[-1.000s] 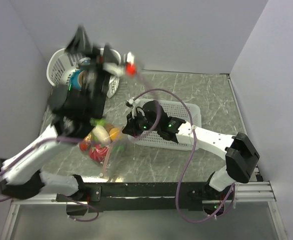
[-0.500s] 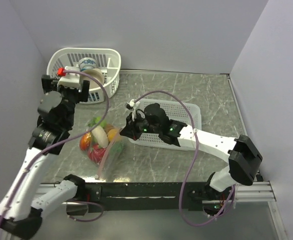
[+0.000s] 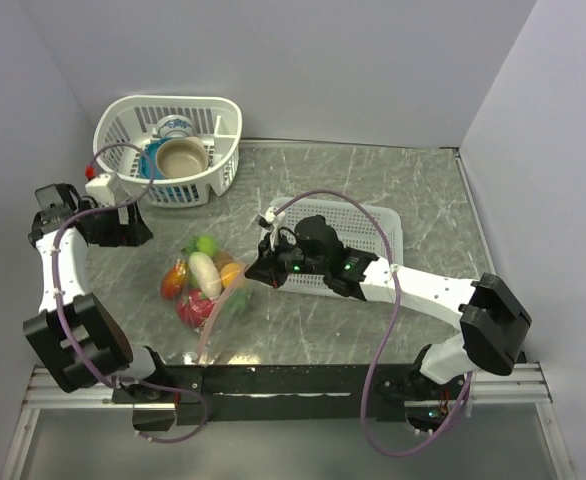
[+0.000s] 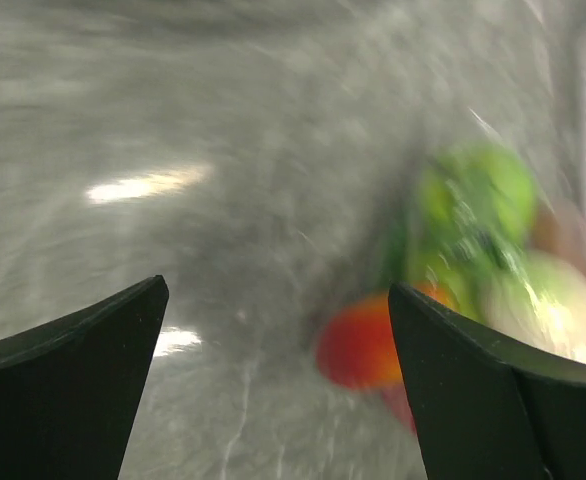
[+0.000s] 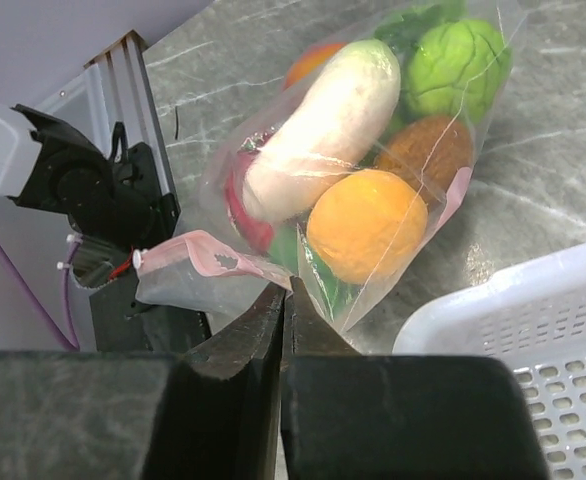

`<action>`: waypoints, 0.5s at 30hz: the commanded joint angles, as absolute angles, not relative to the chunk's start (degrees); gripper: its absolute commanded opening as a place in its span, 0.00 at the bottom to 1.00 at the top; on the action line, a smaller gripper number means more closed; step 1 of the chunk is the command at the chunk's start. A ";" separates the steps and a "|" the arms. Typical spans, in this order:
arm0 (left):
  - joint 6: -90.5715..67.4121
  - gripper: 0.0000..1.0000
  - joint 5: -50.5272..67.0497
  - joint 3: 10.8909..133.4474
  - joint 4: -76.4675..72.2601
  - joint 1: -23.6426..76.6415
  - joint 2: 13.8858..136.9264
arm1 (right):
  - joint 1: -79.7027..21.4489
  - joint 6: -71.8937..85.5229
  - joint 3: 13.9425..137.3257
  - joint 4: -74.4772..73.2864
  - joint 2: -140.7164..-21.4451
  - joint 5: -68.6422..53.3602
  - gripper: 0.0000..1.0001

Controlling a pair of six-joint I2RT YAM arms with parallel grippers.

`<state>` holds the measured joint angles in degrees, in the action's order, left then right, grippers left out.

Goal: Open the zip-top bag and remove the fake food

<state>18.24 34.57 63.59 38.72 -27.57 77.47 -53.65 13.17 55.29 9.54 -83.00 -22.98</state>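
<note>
1. My right claw (image 5: 283, 290) is clenched: its two dark fingers are pressed flat together, and the thin edge film of the clear, floppy plastic zip-top bag (image 5: 345, 160) is nipped at their tips.
2. The pale pink zipper strip (image 5: 208, 255) runs along that edge of the bag straight up to my fingertips and folds back on itself at its other end.
3. The glossy plastic fake food (image 5: 366, 225) is all inside the bag: a white oblong piece (image 5: 323, 120) lies across the top, a green round one (image 5: 458, 55) sits beyond it, and an orange ball sits nearest my tips. Something red (image 5: 243, 215) shows underneath.
4. The bag lies on the grey marbled table (image 3: 423, 190), left of the middle and close to the near edge.
5. A white rectangular mesh plastic basket (image 3: 373, 225) sits just beside the bag, under my right wrist.
6. My left claw (image 4: 275, 290) is released, fingers spread wide with nothing between them. It hangs by the left edge of the table, apart from the bag; its own view is blurred.
7. In the far left corner stands a white rounded slatted basket (image 3: 123, 120) holding a tan bowl (image 3: 181, 158) and a cup (image 3: 173, 127).
</note>
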 commanded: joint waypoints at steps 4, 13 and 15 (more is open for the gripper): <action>48.33 0.99 57.57 64.96 59.06 -27.95 86.21 | -53.96 13.53 56.43 14.24 -82.79 -24.35 0.11; 44.04 0.96 52.12 58.27 44.74 -26.20 87.19 | -53.88 14.15 55.63 15.03 -81.65 -24.08 0.14; 42.90 0.95 52.12 57.23 43.43 -23.92 86.31 | -53.88 14.33 55.64 15.03 -81.91 -24.34 0.15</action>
